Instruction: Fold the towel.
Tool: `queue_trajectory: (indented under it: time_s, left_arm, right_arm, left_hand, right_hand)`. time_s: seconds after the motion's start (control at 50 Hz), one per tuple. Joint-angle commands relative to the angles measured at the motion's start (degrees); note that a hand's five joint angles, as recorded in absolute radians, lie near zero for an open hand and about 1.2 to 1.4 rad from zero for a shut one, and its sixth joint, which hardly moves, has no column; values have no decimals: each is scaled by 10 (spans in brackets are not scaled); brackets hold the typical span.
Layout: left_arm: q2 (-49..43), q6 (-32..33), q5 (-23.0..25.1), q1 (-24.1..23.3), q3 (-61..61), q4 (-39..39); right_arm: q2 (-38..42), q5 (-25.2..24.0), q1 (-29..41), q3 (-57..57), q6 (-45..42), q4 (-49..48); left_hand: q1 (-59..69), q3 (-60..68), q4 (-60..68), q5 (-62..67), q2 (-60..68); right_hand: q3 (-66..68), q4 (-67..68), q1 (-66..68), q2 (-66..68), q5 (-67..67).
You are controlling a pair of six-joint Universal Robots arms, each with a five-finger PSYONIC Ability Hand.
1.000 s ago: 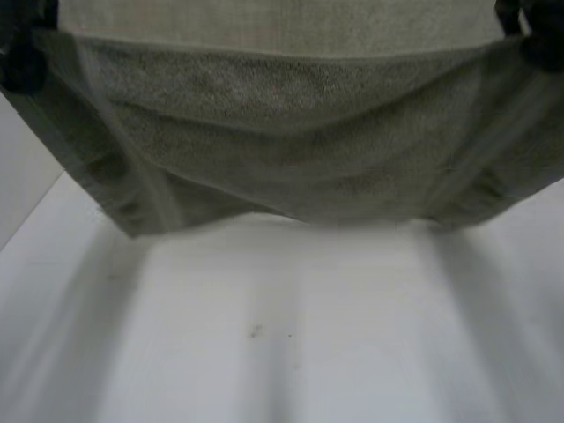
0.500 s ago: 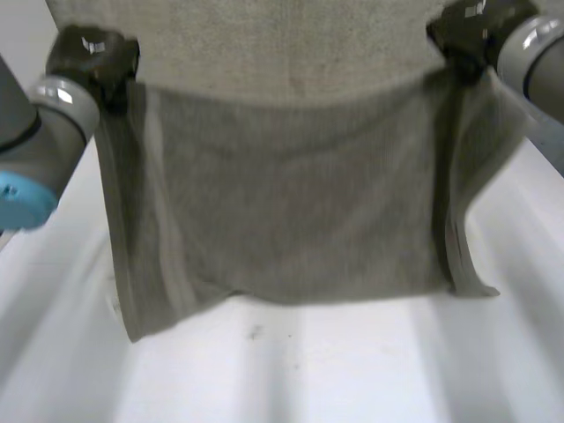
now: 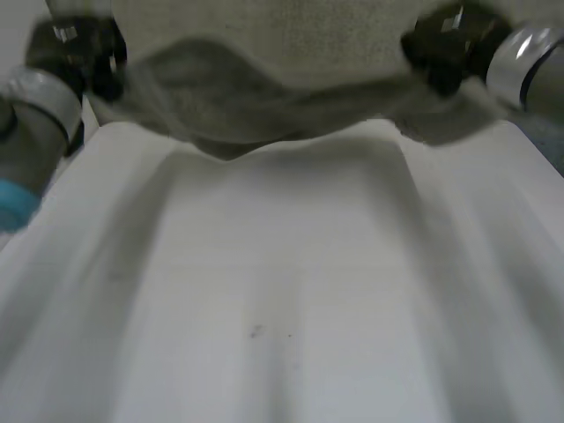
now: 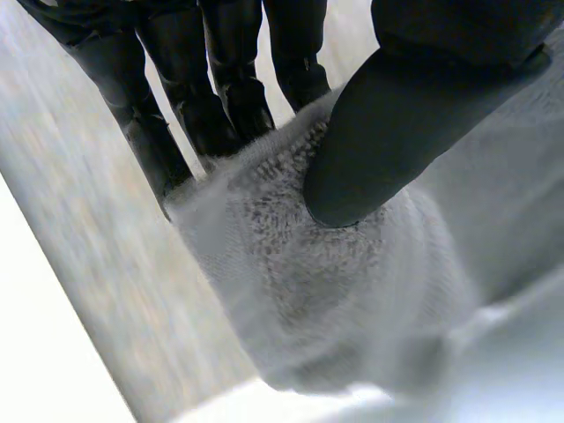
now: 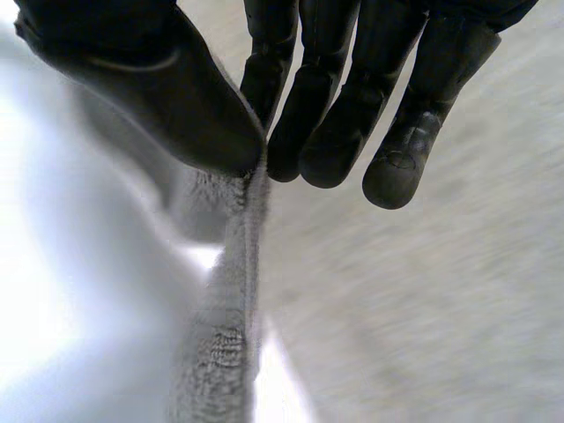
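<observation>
A grey-green towel (image 3: pixel 264 79) hangs in the air over the far part of the white table (image 3: pixel 282 291), swinging away from me between my hands. My left hand (image 3: pixel 75 53) pinches the towel's left edge; in the left wrist view the thumb (image 4: pixel 397 132) presses a bunch of towel (image 4: pixel 317 282) against the fingers (image 4: pixel 176 97). My right hand (image 3: pixel 445 44) holds the right edge; in the right wrist view the thumb (image 5: pixel 167 97) and fingers (image 5: pixel 352 106) pinch the towel's hem (image 5: pixel 233 291).
The near and middle table surface is bare white, with a small dark speck (image 3: pixel 256 331) near the middle. My grey arms come in at both sides, the left (image 3: pixel 26 132) and the right (image 3: pixel 529 62).
Both hands have carried the towel's near edge away from me, from hanging high in front of the camera to far over the table. The hanging sheet has swung up and away from me.
</observation>
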Motion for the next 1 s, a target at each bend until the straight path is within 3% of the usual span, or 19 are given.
queue_trajectory:
  time_s: [0.02, 0.16, 0.34, 0.44, 0.5, 0.54, 0.66, 1.0]
  left_arm:
    - [-3, 9, 28, 18, -194, 70]
    - [-4, 70, 39, 49, -295, 165]
    - [2, 83, 40, 62, -317, 177]
    - [4, 81, 40, 77, -317, 177]
    - [5, 80, 40, 78, -317, 177]
    - [6, 79, 40, 78, -318, 177]
    - [6, 79, 39, 77, -319, 177]
    - [6, 80, 40, 78, -318, 177]
  right_arm:
    - [-8, -26, -12, 272, -50, -44]
    - [-3, -23, -12, 451, -41, -193]
    - [-16, -18, -22, 551, 10, -303]
    - [-45, -18, -48, 590, 95, -366]
    - [-49, -17, -55, 596, 111, -378]
    - [-53, -14, -64, 602, 135, -386]
    - [-47, -11, -74, 612, 156, -384]
    - [-31, -10, -83, 620, 182, -389]
  left_hand:
    - [114, 102, 102, 110, 102]
    - [114, 102, 102, 110, 102]
    - [114, 102, 102, 110, 102]
    - [114, 102, 102, 110, 102]
    - [114, 102, 102, 110, 102]
    - [114, 102, 102, 110, 102]
    - [114, 102, 102, 110, 102]
    - [114, 102, 102, 110, 102]
  right_hand:
    - [36, 29, 30, 39, 25]
    - [36, 29, 30, 39, 25]
    - [36, 29, 30, 39, 25]
    - [-7, -14, -13, -3, -18]
    - [-52, -59, -59, -49, -64]
    - [-198, -205, -205, -195, -209]
    - [-397, -404, -403, -394, -408]
    - [-417, -425, -424, -414, -429]
